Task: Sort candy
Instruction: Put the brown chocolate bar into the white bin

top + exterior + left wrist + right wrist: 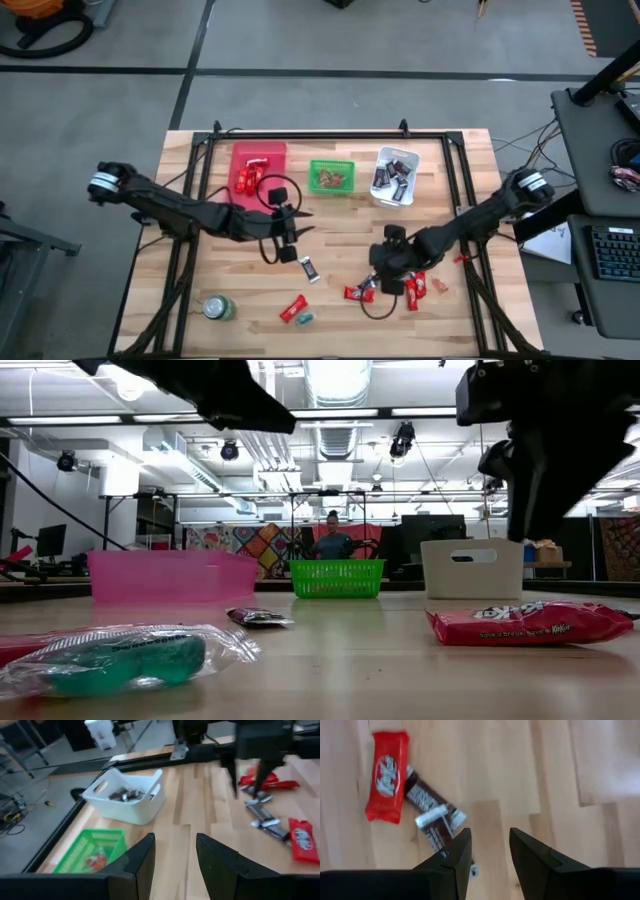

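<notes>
Candy lies loose on the wooden table's near half: red wrapped bars (293, 310) (387, 775), dark brown-and-silver bars (427, 815) (310, 268) and a teal sweet in clear wrap (120, 660). My right gripper (490, 850) hovers open over the right-hand pile, pointing steeply down, with the dark bars just beside its fingers and bare wood between them. My left gripper (175, 855) stands open and nearly level above the table's middle (290, 238), with nothing between its fingers. It faces the white bin (125, 795).
Three containers stand in a row at the far side: a pink bin (258, 168), a green basket (331, 177) and a white bin (396, 175) holding dark bars. A round green can (219, 307) stands near the front left. A person shows far behind the table (332, 540).
</notes>
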Controlling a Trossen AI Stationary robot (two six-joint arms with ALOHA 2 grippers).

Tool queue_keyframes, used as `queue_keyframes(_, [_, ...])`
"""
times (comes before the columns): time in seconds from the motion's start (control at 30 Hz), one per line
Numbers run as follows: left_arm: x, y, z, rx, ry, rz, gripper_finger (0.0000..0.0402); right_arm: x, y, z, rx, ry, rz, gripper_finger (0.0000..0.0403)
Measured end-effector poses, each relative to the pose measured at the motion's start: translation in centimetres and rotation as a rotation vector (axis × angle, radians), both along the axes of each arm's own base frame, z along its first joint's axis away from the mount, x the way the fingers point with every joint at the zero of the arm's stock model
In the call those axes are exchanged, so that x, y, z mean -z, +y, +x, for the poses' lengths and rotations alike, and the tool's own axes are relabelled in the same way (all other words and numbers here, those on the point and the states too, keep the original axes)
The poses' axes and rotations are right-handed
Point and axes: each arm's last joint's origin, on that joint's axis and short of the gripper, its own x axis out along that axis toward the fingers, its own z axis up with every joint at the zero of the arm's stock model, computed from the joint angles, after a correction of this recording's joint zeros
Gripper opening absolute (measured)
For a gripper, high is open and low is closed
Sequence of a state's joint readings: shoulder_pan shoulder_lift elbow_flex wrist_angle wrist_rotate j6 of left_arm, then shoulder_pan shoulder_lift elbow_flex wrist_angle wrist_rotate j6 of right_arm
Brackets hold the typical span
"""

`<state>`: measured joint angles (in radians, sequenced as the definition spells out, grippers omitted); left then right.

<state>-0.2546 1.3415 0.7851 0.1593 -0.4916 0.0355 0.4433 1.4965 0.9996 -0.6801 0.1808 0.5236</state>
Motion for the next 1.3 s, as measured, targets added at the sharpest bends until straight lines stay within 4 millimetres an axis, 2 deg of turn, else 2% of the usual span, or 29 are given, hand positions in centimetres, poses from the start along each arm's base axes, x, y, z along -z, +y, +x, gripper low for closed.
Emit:
queue_keyframes(0.3, [0.5, 0.1, -0.3, -0.032, -0.001, -0.005, 0.0127, 1.6, 2.5, 0.8, -0.027, 0.133, -0.026, 0.0125])
queue_keyframes(0.5, [0.6, 0.1, -0.1, -0.052, -0.014, -0.019, 0.0127, 3.0, 3.9, 0.6, -0.052, 0.202, -0.051, 0.0125])
queue_keyframes(0.83, [0.8, 0.1, 0.0, -0.063, -0.010, -0.044, 0.0127, 4.5, 3.8, 0.4, -0.043, 0.241, -0.055, 0.0125])
queue_keyframes(1.3, [1.5, 0.0, 0.4, -0.064, 0.015, -0.037, 0.0127, 5.4, 3.6, 0.3, -0.014, 0.192, -0.063, 0.0121])
